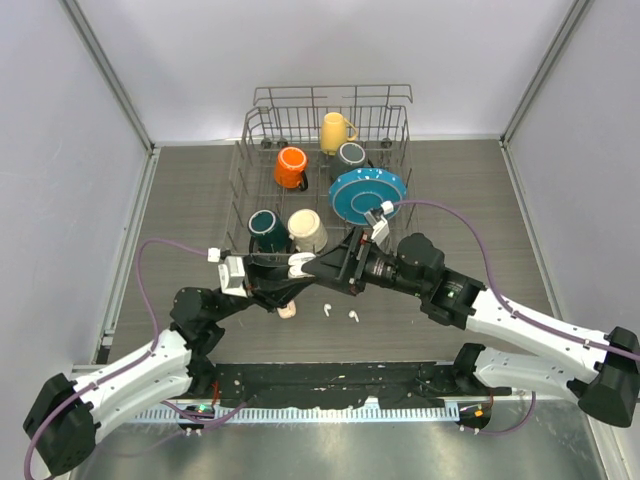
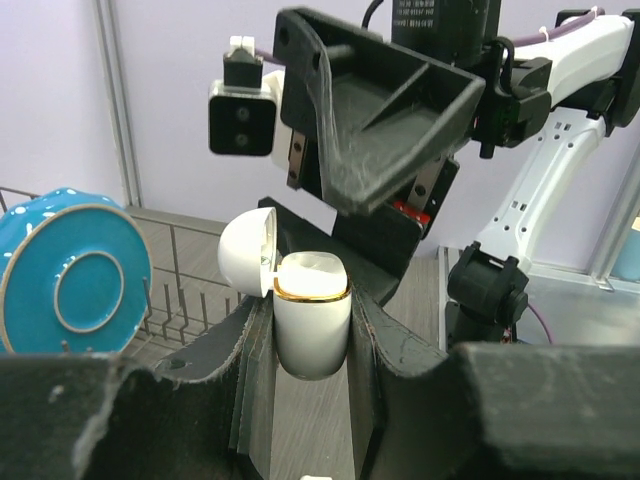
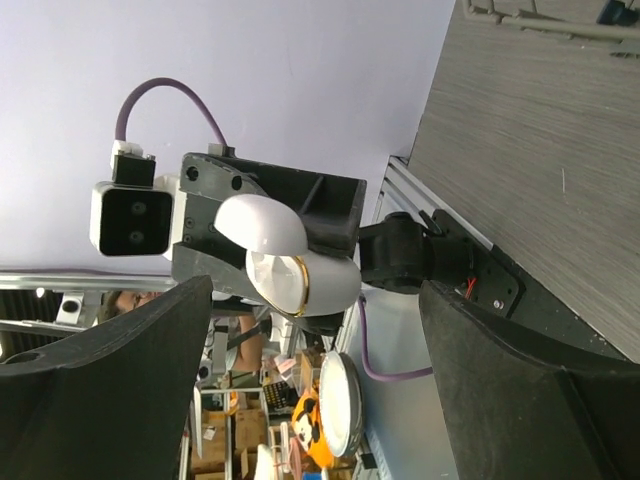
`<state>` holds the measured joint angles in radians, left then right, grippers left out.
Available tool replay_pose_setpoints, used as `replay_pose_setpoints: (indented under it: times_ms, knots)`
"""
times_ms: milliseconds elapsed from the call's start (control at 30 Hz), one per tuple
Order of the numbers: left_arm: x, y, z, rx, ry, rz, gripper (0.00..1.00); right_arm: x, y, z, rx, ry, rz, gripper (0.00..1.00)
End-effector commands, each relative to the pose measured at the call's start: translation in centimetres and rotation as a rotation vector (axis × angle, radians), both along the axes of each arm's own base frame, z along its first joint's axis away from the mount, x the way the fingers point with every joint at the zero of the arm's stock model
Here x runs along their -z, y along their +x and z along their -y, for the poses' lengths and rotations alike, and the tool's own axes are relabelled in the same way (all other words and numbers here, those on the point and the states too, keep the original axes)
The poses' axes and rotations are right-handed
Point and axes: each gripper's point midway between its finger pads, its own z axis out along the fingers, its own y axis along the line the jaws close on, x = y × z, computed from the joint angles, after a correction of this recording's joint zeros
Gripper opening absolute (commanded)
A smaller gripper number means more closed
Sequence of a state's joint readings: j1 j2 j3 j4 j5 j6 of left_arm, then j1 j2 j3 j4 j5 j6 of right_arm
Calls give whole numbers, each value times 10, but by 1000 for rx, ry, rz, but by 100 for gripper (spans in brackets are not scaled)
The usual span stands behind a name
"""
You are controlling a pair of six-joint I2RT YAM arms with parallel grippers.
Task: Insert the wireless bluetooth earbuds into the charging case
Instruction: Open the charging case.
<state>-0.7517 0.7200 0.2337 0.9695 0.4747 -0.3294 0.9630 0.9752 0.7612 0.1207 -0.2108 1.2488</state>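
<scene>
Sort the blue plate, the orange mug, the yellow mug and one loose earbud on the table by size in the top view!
1. blue plate
2. orange mug and yellow mug: they look about alike
3. earbud, the tiniest

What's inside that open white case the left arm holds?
The charging case shows only pale white above its gold rim; whether an earbud sits deeper is hidden.

five mugs [image 1: 336,130], one blue plate [image 1: 366,194], one wire rack [image 1: 240,190], one charging case [image 2: 311,320], two earbuds [image 1: 326,309]
</scene>
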Motion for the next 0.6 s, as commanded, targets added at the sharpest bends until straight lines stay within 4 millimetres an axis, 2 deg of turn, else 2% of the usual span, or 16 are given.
replay_pose_setpoints:
  times_ms: [0, 133, 333, 500, 533, 567]
  knots:
    - [-32, 1, -3, -26, -55, 82, 0, -23, -6, -4, -43, 89, 28, 88]
    - [-33, 2, -1, -20, -52, 81, 0, -18, -5, -8, -48, 90, 11, 77]
    - [-34, 2, 1, -11, -54, 78, 0, -15, -5, -15, -74, 112, 0, 69]
    - [-35, 3, 2, -6, -55, 75, 1, -16, -5, -16, -77, 122, 4, 55]
    - [-33, 3, 3, -4, -52, 70, 1, -16, -5, -16, -76, 122, 4, 48]
    - [-34, 3, 3, -5, -54, 71, 0, -16, -5, -16, -76, 123, 7, 46]
